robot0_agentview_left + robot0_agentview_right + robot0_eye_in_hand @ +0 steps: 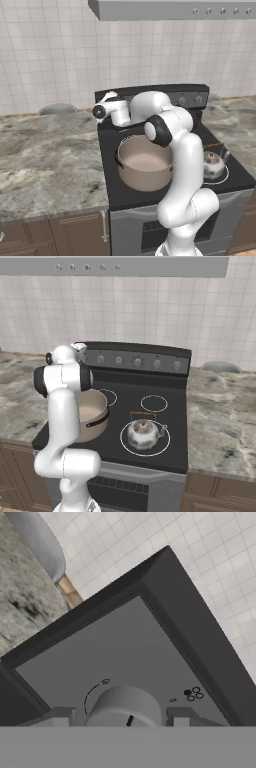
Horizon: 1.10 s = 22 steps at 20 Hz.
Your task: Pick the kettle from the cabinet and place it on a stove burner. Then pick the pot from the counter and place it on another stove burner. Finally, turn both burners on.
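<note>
Hand view looks close at a grey round knob [125, 706] on the stove's back panel [125, 647], with a dark pointer mark near its lower edge; the gripper [116, 717] stands spread, one finger on each side of the knob, contact unclear. Left base view shows the beige pot [145, 164], with black side handles, on a front burner of the black stove [112, 190]. Right base view shows the shiny kettle [143, 433] with its thin dark handle, upright inside a burner ring beside the pot.
</note>
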### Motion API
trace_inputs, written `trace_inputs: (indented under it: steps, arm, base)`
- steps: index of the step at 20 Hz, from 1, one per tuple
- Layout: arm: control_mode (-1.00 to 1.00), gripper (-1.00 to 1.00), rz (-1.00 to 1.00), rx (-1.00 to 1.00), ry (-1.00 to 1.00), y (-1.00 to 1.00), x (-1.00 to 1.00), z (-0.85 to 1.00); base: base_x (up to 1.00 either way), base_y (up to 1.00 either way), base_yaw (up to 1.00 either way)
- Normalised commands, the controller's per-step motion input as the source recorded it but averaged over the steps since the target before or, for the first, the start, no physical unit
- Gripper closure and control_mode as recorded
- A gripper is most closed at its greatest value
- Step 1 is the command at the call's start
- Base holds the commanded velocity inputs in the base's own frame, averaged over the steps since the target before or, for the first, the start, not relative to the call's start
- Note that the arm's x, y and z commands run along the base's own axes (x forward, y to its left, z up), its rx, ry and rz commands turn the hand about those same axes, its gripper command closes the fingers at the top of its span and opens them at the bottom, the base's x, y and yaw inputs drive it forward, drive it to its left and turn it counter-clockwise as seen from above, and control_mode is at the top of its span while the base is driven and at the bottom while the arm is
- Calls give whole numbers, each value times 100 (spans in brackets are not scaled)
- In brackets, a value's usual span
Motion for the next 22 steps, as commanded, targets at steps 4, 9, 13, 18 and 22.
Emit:
trace_inputs:
  steps: [4,9,13,18,22]
  arm:
    - [-100,100,0,-23,12,0,-5,-2]
    - [-100,100,0,-37,21,-2,-1,0]
    - [-100,100,0,-37,15,-12,-6,-3]
    - [-100,100,0,-29,11,-16,-23,-16]
    - [-100,100,0,-23,7,-4,-17,-9]
  base:
    - [0,0,0]
    - [0,0,0]
    - [0,0,0]
    - [0,0,0]
    - [0,0,0]
